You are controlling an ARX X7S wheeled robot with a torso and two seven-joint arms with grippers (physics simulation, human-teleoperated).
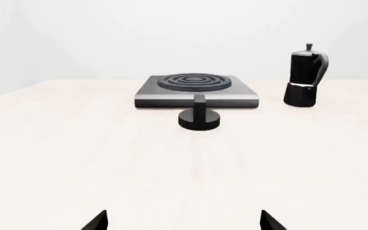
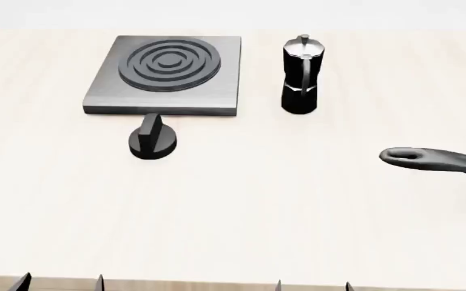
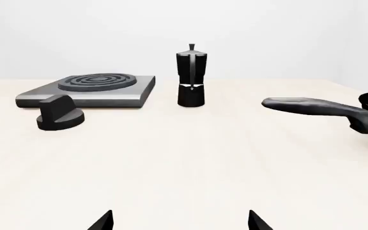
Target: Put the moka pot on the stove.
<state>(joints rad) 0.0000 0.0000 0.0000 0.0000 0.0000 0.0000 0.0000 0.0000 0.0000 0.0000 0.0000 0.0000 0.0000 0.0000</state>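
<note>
The moka pot [image 2: 302, 74] stands upright on the pale table, just right of the stove [image 2: 216, 91]; it is black and faceted with a silvery lid. It also shows in the left wrist view [image 1: 305, 76] and the right wrist view [image 3: 191, 76]. The stove shows there too, in the left wrist view [image 1: 197, 98] and the right wrist view [image 3: 107, 98]. My left gripper [image 2: 61, 284] and right gripper [image 2: 312, 286] are at the table's near edge, both open and empty, far from the pot. Only their fingertips [image 1: 97, 221] [image 3: 103, 221] show.
A round black dial knob [image 2: 153, 140] lies in front of the stove. A black pan with a long handle [image 2: 431, 159] reaches in from the right edge, and shows in the right wrist view [image 3: 318, 108]. The table [image 2: 241, 212] is pale wood.
</note>
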